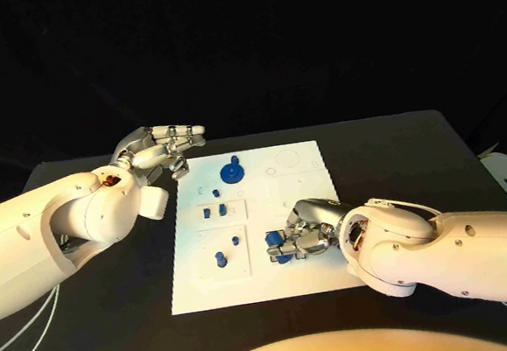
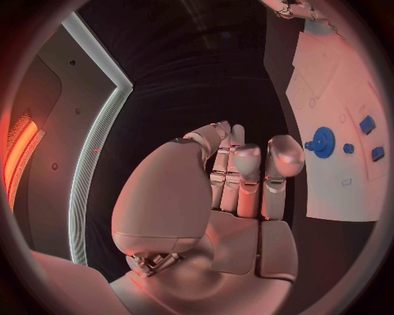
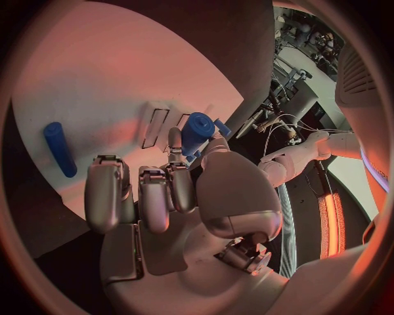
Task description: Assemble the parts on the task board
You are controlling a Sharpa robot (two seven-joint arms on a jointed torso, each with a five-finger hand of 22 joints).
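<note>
Centrally in the head view: task board, a white plate on the black table.

Right hand: lower middle of the frame, over the board's middle. Fingers curled down around a blue cylinder part; the right wrist view shows that part between thumb and fingertips, held. A second blue piece lies just under the hand; whether the fingers touch it cannot be told.

Left hand: upper left of the frame, off the board's upper left corner, above the table. Two fingers straight, the other two bent inward, thumb tip close against the straight ones, nothing in them.

Other parts on the board: blue gear at upper middle, also in the left wrist view; small blue pegs in a recessed panel left of centre; a blue rod and a short piece in the panel below; a blue rod lying flat in the right wrist view.
</note>
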